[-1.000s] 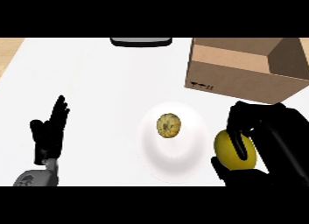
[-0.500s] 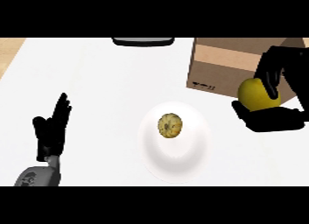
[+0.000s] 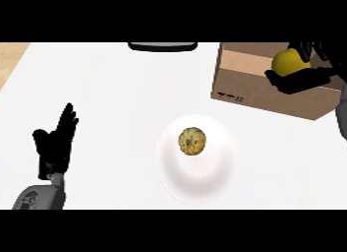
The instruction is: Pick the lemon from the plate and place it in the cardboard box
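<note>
My right hand (image 3: 310, 76) is curled round the yellow lemon (image 3: 289, 62) at the upper right, holding it over the open top of the brown cardboard box (image 3: 256, 91). Fingers and thumb cover part of the lemon. The white plate (image 3: 197, 172) lies in the middle of the white counter, with a round brown-yellow food item (image 3: 192, 141) on it. My left hand (image 3: 56, 145) rests open at the lower left, fingers up, away from the plate.
A dark object (image 3: 163, 47) sits at the counter's far edge, left of the box. A wooden strip (image 3: 2, 64) shows along the counter's left side.
My right hand has carried the lemon from beside the plate up and away, to above the cardboard box. The left hand has not moved.
</note>
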Controlling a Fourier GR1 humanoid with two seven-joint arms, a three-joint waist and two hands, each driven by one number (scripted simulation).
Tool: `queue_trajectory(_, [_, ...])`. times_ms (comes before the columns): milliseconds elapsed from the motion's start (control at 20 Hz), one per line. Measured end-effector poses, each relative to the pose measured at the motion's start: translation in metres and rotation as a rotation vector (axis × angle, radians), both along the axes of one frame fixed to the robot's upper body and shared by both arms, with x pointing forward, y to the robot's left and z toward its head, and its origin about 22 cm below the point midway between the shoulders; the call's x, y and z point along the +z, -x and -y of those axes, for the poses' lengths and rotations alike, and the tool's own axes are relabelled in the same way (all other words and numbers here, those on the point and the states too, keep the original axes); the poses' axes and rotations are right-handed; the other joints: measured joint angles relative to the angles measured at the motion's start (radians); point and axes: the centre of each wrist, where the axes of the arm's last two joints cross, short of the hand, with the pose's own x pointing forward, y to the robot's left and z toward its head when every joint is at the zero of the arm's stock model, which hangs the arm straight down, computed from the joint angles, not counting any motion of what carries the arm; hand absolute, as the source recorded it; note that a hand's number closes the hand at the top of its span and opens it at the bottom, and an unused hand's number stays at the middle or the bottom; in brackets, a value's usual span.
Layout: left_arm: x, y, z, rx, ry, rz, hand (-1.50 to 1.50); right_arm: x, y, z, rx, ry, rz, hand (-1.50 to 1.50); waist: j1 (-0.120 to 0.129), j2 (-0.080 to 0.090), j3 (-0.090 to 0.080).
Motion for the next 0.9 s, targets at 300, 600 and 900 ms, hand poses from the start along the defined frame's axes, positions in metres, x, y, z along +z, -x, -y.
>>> queue_trajectory(300, [0.009, -0.003, 0.009, -0.012, -0.004, 0.01, 0.0, -0.037, -0.048, 0.009, -0.015, 0.022, -0.014, 1.5, 0.012, 0.003, 0.001])
queue_trajectory(600, [0.004, -0.007, 0.019, -0.024, -0.005, 0.014, 0.0, -0.07, -0.078, 0.025, -0.084, 0.004, -0.061, -1.5, 0.024, 0.009, 0.0])
queue_trajectory(900, [0.007, -0.006, 0.012, -0.035, 0.001, 0.01, 0.0, -0.088, -0.089, 0.045, -0.062, -0.147, -0.131, -1.5, 0.033, 0.013, 0.001])
